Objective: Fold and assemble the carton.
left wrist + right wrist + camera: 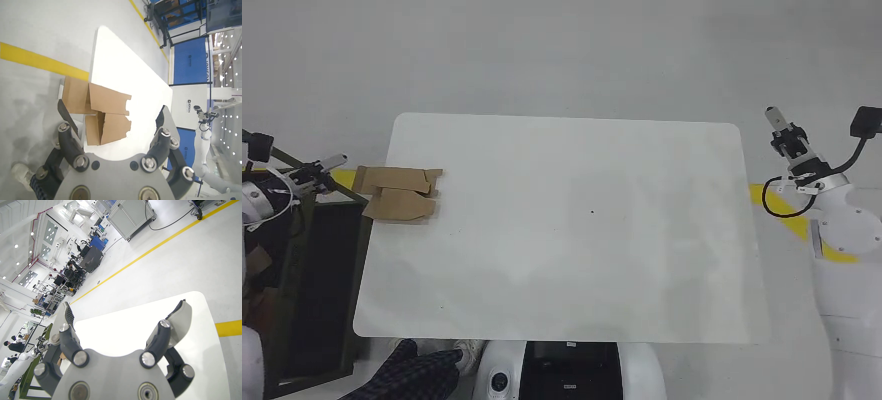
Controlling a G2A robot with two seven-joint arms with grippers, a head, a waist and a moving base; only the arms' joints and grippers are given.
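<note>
Lying folded, the carton (397,193) sits at the table's (572,250) 9 o'clock edge, partly overhanging. It looks light, thin and stiff except at creases; its overhanging edge seems the easiest pinch. The left gripper (112,105) hovers beside it, spread wide and empty; the right gripper (124,302), at 2 o'clock, likewise.

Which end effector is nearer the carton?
The left end effector, facing the flat carton at the table edge; the right end effector hangs beyond the opposite edge.

White table (592,270), yellow floor line (132,260)
</note>
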